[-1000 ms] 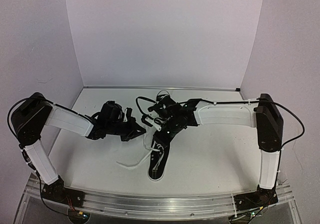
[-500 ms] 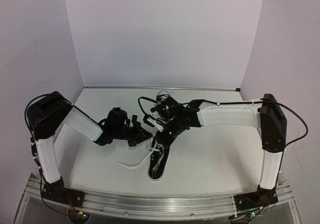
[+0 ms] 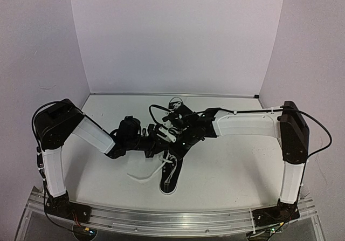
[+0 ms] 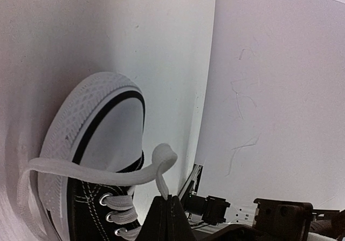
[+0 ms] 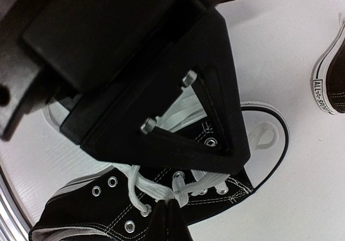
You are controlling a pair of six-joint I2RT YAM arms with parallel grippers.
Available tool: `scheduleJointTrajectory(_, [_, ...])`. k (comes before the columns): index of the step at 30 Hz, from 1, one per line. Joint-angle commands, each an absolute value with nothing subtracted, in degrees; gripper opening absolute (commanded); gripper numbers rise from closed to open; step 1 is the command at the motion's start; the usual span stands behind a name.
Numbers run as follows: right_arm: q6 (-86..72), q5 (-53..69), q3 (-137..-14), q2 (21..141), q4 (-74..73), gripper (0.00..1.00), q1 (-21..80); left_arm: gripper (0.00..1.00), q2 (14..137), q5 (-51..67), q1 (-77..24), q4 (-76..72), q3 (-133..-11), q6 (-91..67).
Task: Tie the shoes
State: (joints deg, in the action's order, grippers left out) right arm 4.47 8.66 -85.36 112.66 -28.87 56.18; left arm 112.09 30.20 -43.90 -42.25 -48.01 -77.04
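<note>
Well, the worktop (image 3: pixel 232 171) under me is plain matte white. It is boxed in by a pale back wall (image 3: pixel 172 36), a left wall (image 3: pixel 32 47) and a right wall (image 3: pixel 312 47), all with a faint lilac cast. A ribbed aluminium rail (image 3: pixel 172 219) runs along the near edge. My left arm (image 3: pixel 91 133) and right arm (image 3: pixel 248 125) rise from it, one by each near corner.

The near shoe (image 3: pixel 170 177) rests on its sole about midway along the worktop's width, closer to the near edge than to the back. Its heel is toward the rail and its white toe cap (image 4: pixel 91 117) points at the back edge. It is black canvas with silver eyelets (image 5: pixel 112 181) and a white rubber edge. One loose strand of its white lace (image 3: pixel 144 176) trails flat across the worktop toward the left edge.

Both my arms reach inward and meet just above the front of that shoe. My left gripper (image 4: pixel 168 200) has its fingers pressed together on a free end of the lace, which stretches across the shoe just behind the toe cap. My right gripper (image 5: pixel 171 204) is likewise pinched tight, on lace strands where they cross above the eyelets. The left gripper's black frame hangs right over it.

The far shoe (image 5: pixel 333 79) sits nearer the back edge, apart from the first. Only its heel with the printed white strip shows in the wrist views, and from above my right wrist hides most of it.
</note>
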Motion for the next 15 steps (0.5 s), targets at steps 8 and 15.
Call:
scheduleJointTrajectory(8, [4.0,8.0,-84.5,108.4,-26.9,0.0,56.4,0.0,107.9,36.1,-45.2,-41.1,-46.0,-79.7])
scheduleJointTrajectory(15, [3.8,7.8,-84.0,108.1,-26.8,0.01,56.4,0.0,105.9,37.3,-45.6,-39.5,-44.5,-79.2])
